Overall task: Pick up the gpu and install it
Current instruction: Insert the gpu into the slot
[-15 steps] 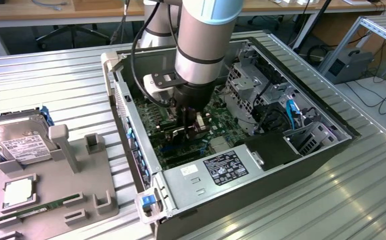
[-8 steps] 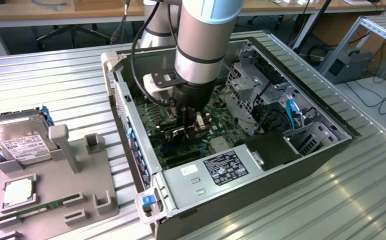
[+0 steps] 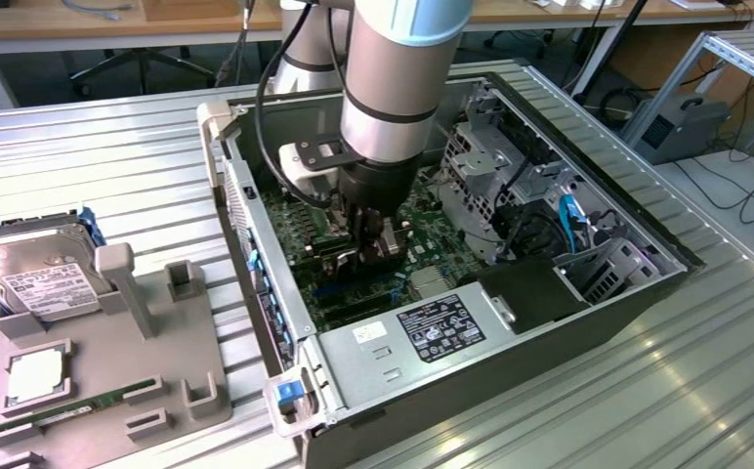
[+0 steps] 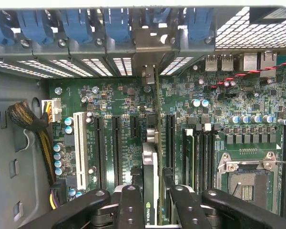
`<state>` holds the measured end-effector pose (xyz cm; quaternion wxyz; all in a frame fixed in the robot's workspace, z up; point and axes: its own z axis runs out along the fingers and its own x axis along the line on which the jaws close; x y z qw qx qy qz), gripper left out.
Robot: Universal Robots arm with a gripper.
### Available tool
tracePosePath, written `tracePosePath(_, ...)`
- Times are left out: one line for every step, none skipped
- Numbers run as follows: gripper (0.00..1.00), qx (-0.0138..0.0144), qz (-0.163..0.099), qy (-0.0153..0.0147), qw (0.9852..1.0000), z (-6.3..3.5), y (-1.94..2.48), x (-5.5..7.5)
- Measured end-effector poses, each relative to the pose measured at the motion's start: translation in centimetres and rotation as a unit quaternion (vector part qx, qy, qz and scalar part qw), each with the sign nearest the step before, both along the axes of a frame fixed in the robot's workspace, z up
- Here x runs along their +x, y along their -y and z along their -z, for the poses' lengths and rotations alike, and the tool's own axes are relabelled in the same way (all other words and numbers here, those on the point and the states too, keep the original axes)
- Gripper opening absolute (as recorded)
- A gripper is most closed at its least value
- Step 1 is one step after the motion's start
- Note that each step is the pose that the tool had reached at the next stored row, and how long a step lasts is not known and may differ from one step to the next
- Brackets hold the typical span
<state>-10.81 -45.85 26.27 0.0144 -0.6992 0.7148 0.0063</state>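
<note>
The gpu (image 4: 150, 162) appears edge-on in the wrist view as a thin black card with a green logo. It stands upright over a motherboard (image 4: 124, 100) slot. Its silver bracket (image 4: 150, 43) meets the case's rear panel beside the blue slot latches. My gripper (image 4: 154, 191) is shut on the gpu, one black finger (image 4: 128, 205) on each side of it. In the exterior view the gripper (image 3: 370, 244) reaches down into the open computer case (image 3: 611, 195), over the green board.
Outside the case, at the exterior view's left, a grey fixture (image 3: 116, 391) holds a hard drive (image 3: 38, 278), a processor (image 3: 38, 376) and a green RAM stick (image 3: 77, 405). Inside are the power supply (image 3: 436, 327), drive cages (image 3: 481, 166), the processor socket (image 4: 248, 176) and a cable bundle (image 4: 31, 124).
</note>
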Motion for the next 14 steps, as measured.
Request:
tracePosePath(0.27, 0.0, 0.0, 0.0, 1.0, 0.0, 0.0, 0.0)
tracePosePath(0.27, 0.0, 0.0, 0.0, 1.0, 0.09, 0.0, -0.08)
tracePosePath(0.27, -0.0001, 0.0, 0.0, 1.0, 0.12, -0.02, -0.21)
tracePosePath(0.27, -0.0002, 0.0, -0.0001, 1.0, 0.12, -0.01, -0.23)
tracePosePath(0.27, -0.0001, 0.0, 0.0, 1.0, 0.13, -0.02, -0.23)
tracePosePath(0.27, -0.0001, 0.0, 0.0, 1.0, 0.16, -0.02, -0.23)
tracePosePath(0.27, -0.0002, 0.0, -0.0001, 1.0, 0.24, -0.02, -0.23)
tracePosePath(0.27, -0.0002, 0.0, -0.0001, 1.0, 0.24, -0.02, -0.23)
tracePosePath(0.27, -0.0002, 0.0, -0.0001, 1.0, 0.24, -0.02, -0.23)
tracePosePath(0.27, -0.0001, 0.0, 0.0, 1.0, 0.25, -0.02, -0.23)
tracePosePath(0.27, -0.0001, 0.0, 0.0, 1.0, 0.26, -0.02, -0.24)
tracePosePath(0.27, -0.0001, 0.0, 0.0, 1.0, 0.26, -0.05, -0.27)
tracePosePath(0.27, -0.0001, 0.0, 0.0, 1.0, 0.26, -0.07, -0.3)
tracePosePath(0.27, -0.0001, 0.0, 0.0, 1.0, 0.25, -0.08, -0.34)
